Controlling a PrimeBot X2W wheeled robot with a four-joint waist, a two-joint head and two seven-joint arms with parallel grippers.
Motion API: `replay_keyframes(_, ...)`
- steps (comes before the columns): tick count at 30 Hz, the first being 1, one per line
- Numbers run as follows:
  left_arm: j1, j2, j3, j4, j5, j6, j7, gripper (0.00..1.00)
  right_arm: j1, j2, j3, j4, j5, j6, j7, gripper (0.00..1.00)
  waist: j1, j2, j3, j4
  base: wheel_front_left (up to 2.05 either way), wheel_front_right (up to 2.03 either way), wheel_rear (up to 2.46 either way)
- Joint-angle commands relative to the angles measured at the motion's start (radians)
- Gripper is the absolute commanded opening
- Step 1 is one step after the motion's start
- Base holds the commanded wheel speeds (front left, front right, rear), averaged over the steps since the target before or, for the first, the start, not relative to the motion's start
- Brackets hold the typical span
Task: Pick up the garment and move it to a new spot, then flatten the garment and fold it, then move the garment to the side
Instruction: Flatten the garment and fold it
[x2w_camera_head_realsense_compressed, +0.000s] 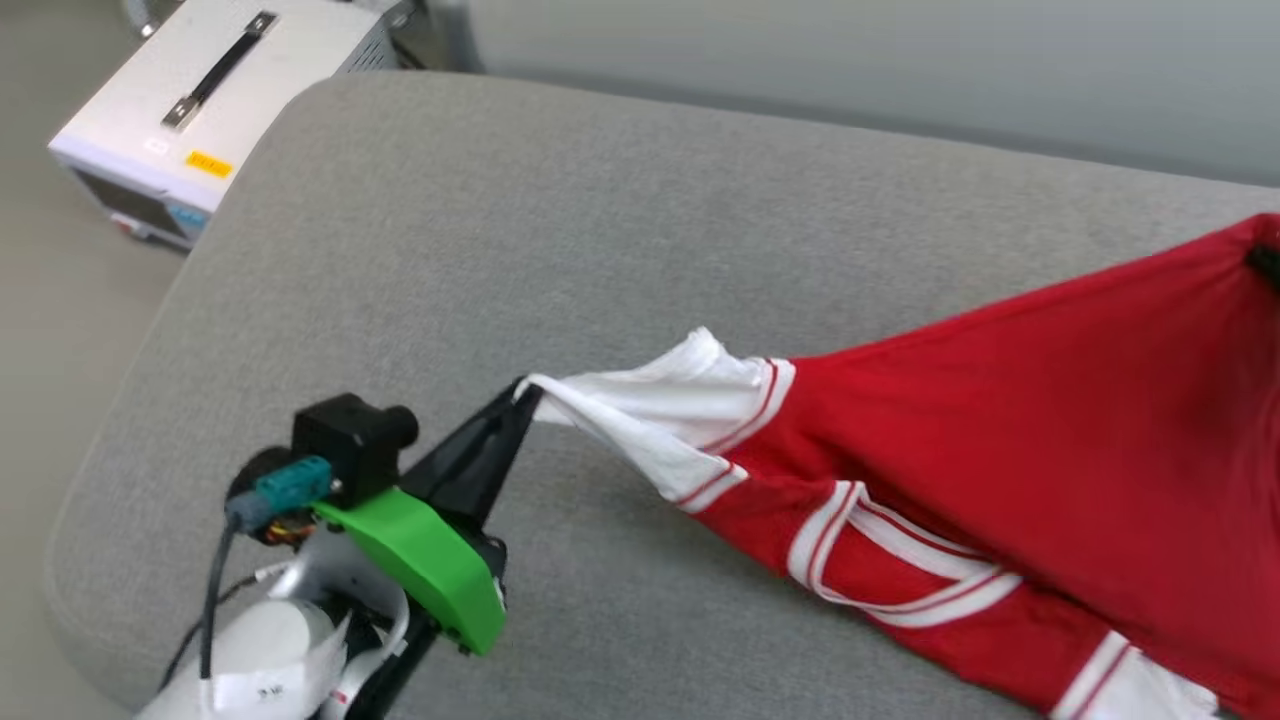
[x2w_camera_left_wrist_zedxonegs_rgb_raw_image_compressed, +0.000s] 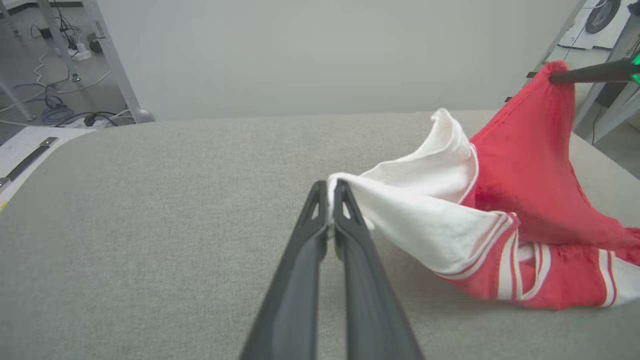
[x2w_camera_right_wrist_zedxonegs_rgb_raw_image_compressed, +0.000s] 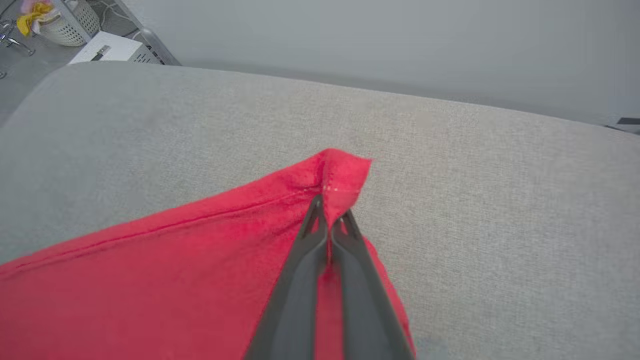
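The garment, red with white sleeves and striped trim, stretches across the right side of a grey cushion. My left gripper is shut on the tip of a white sleeve, and its fingers pinch that cloth. At the far right edge of the head view, a dark fingertip of my right gripper holds a red corner. In the right wrist view my right gripper is shut on that red corner, lifted off the cushion. The chest print is hidden.
The grey cushion has bare room to the left and behind the garment. A white box with a black handle stands on the floor past the cushion's left end. Cables and table legs lie beyond.
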Motion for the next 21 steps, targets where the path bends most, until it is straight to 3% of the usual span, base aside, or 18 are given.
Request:
replay_keyframes(1, -0.032, 0.015, 0.017, -0.009, -0.010, 0.006, 0.004, 0.00, -0.023, -0.007, 0.002, -0.023, 0.012, 0.000, -0.011, 0.00, 0.0000, 0.0000, -0.068, -0.072, 0.00, 0.00, 0.00)
replay_keyframes(21, -0.332, 0.097, 0.211, 0.004, -0.083, -0.021, 0.052, 0.00, -0.109, -0.029, -0.010, -0.271, 0.010, 0.000, -0.032, 0.00, 0.0000, 0.0000, -0.174, -0.240, 0.00, 0.00, 0.00)
